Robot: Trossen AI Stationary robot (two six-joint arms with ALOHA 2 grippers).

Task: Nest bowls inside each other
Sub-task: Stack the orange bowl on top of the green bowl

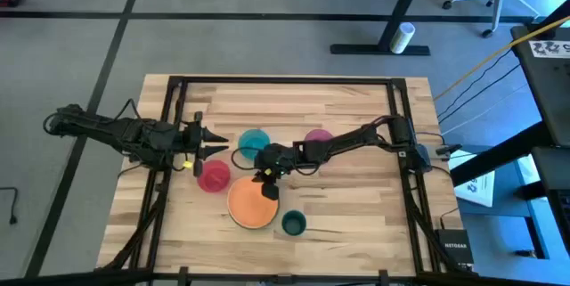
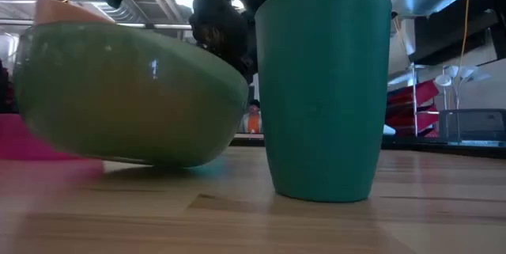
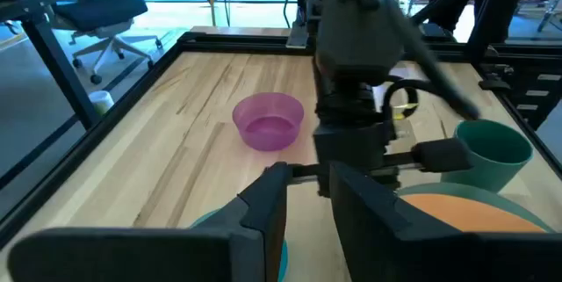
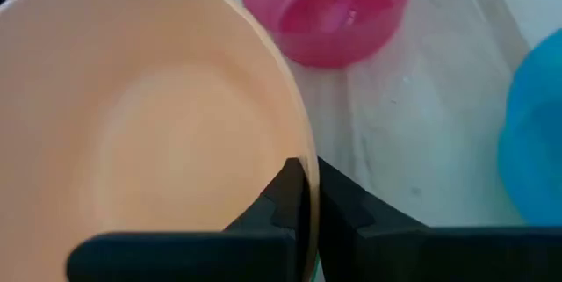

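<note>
Right wrist view: the orange bowl (image 4: 149,115), mid-bench beside the pink bowl (image 4: 334,10), is pinched at its thin rim by the right gripper (image 4: 303,198); light, slick plastic, so rim-gripping seems right; left gripper (image 1: 207,143) waits with fingers narrowly parted.

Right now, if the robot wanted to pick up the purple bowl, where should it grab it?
Probably by the rim. The purple bowl sits upright and open on the table, so one finger can go inside and one outside its thin wall, coming down from above. Nothing touches it. The right gripper is shut on the orange bowl, so the left gripper seems freer.
</note>
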